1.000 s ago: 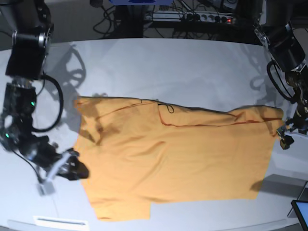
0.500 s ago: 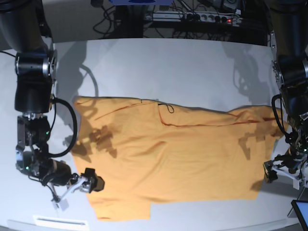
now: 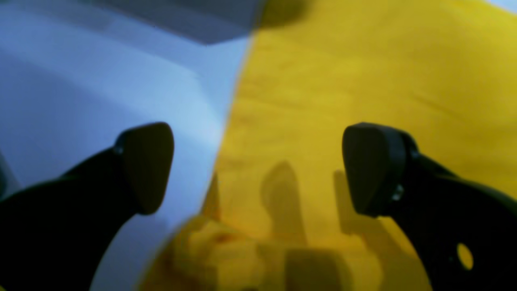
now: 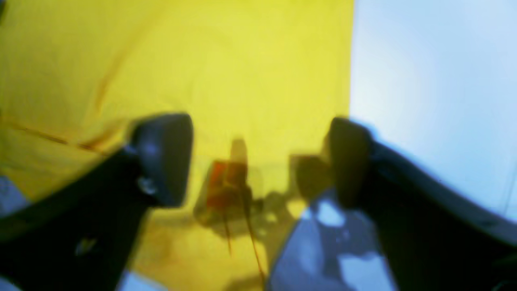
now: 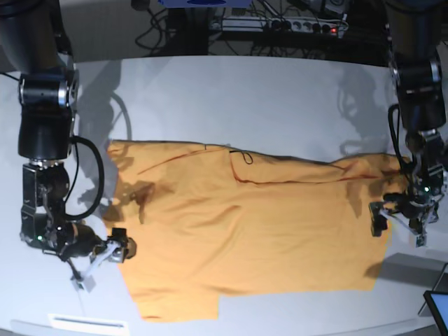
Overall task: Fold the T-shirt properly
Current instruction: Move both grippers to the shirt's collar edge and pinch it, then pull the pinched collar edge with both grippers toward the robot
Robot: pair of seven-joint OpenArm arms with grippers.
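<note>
Both arms have shifted since half a second ago: the right gripper (image 5: 105, 257), on the left of the base view, has slid up along the shirt's edge, and the left gripper (image 5: 399, 222) has moved toward the far corner of the cloth.

Between them the plain orange-yellow short-sleeved cotton T-shirt (image 5: 245, 224) lies spread on the pale grey table (image 5: 231, 98), partly folded, with a thin dark thread along one folded edge.

Seen from the right wrist, the right gripper (image 4: 258, 161) has its jaws standing well apart with nothing clamped; the T-shirt (image 4: 226, 60) fills the space between and beyond them, its edge running just inside one jaw, with bare table (image 4: 436, 81) beyond. A reddish crumple below the gap is too blurred to identify.

Seen from the left wrist, the left gripper (image 3: 258, 169) is spread wide and empty. One finger hangs over bare table (image 3: 101, 81), the other over the T-shirt (image 3: 363, 72), whose edge passes between them. Blurred cloth bunches near the lower frame edge, where it is cut off.
</note>
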